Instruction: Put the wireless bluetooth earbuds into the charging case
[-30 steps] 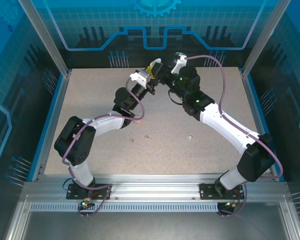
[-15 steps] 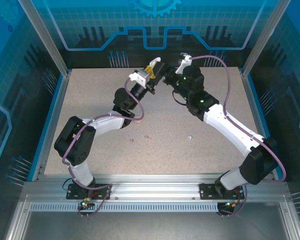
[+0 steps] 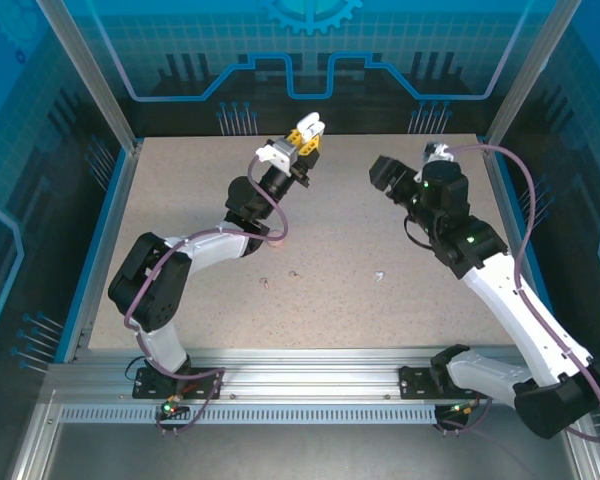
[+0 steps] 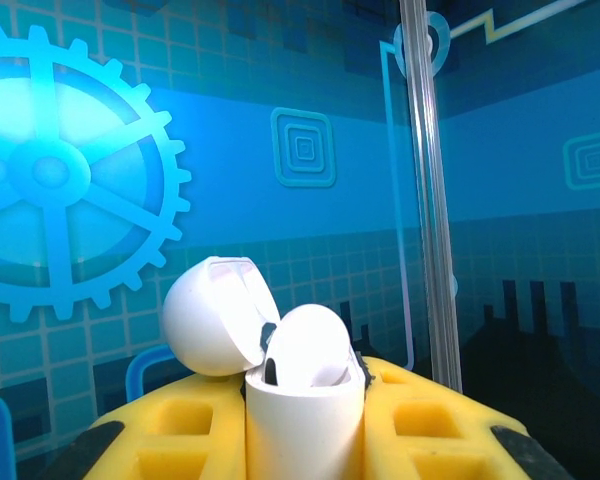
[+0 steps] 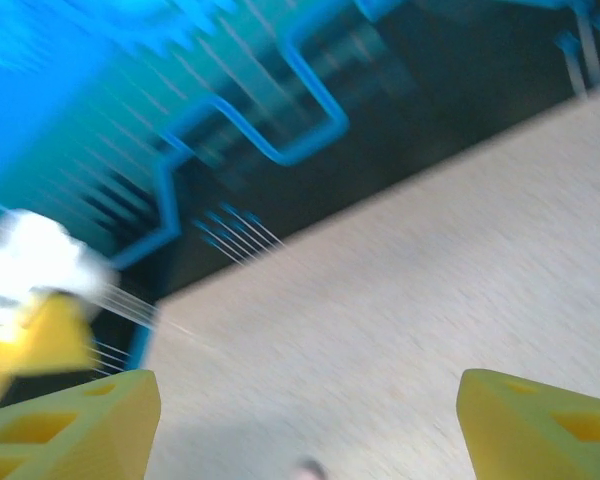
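Observation:
My left gripper (image 3: pixel 307 133) is raised at the back of the table, shut on a white charging case (image 4: pixel 302 425) held upright between its yellow fingers (image 4: pixel 165 430). The case's lid (image 4: pixel 218 315) is flipped open to the left, and a white earbud (image 4: pixel 315 345) sits in its mouth. My right gripper (image 3: pixel 383 171) hangs to the right of it, apart, open with nothing between its yellow fingers (image 5: pixel 65 425); its view is blurred. On the table lie a white earbud (image 3: pixel 380 275) and two tiny pinkish bits (image 3: pixel 265 282) (image 3: pixel 298 272).
A small pink thing (image 3: pixel 277 240) peeks out beside the left forearm. A blurred pinkish spot (image 5: pixel 310 468) lies on the table below the right gripper. Blue walls and metal posts (image 3: pixel 100 90) ring the beige table (image 3: pixel 380 230).
The right arm has swung away to the right from the left gripper and the case, and its jaws have opened wider. The left arm has held still.

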Robot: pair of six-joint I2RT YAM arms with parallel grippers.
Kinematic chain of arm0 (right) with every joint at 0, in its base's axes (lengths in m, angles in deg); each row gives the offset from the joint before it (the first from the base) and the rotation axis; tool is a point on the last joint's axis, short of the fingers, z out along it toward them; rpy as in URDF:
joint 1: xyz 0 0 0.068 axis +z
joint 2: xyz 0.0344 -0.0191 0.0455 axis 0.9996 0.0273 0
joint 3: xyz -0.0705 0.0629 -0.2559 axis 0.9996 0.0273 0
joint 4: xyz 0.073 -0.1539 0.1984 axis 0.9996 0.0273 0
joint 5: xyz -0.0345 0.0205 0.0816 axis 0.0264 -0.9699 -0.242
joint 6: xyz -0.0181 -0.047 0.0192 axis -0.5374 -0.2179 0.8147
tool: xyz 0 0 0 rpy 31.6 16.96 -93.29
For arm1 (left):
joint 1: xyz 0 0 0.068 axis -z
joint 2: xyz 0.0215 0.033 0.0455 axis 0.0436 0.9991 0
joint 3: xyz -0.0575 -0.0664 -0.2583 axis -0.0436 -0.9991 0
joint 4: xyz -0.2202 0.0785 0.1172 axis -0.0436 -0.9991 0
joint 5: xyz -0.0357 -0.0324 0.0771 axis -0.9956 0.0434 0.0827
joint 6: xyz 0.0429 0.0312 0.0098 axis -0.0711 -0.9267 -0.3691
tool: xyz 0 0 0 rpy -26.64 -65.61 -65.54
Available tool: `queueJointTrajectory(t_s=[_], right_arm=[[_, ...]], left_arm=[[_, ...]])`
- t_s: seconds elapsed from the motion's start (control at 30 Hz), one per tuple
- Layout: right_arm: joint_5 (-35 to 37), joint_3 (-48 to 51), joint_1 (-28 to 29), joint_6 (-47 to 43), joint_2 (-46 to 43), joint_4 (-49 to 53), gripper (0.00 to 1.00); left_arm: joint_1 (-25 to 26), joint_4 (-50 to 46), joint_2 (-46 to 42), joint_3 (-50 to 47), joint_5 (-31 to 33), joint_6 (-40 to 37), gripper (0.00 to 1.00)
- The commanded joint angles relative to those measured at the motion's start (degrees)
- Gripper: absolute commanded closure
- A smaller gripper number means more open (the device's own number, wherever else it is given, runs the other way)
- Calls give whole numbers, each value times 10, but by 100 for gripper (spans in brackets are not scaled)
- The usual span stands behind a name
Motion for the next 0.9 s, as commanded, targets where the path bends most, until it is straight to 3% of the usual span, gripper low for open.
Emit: queueJointTrajectory(t_s=[0.0, 0.13, 0.43, 0.87], right_arm=[[31, 22, -6, 18, 33, 186, 23], [38, 37, -6, 51, 84, 261, 24], [43, 100, -3, 71, 147, 236, 26], [8, 67, -3, 59, 232, 256, 26]], left_arm=[[2, 26, -30, 8, 6, -8, 100], [2, 28, -31, 9, 3, -9, 100], [2, 29, -35, 4, 2, -6, 100], [2, 31, -42, -7, 1, -2, 100]])
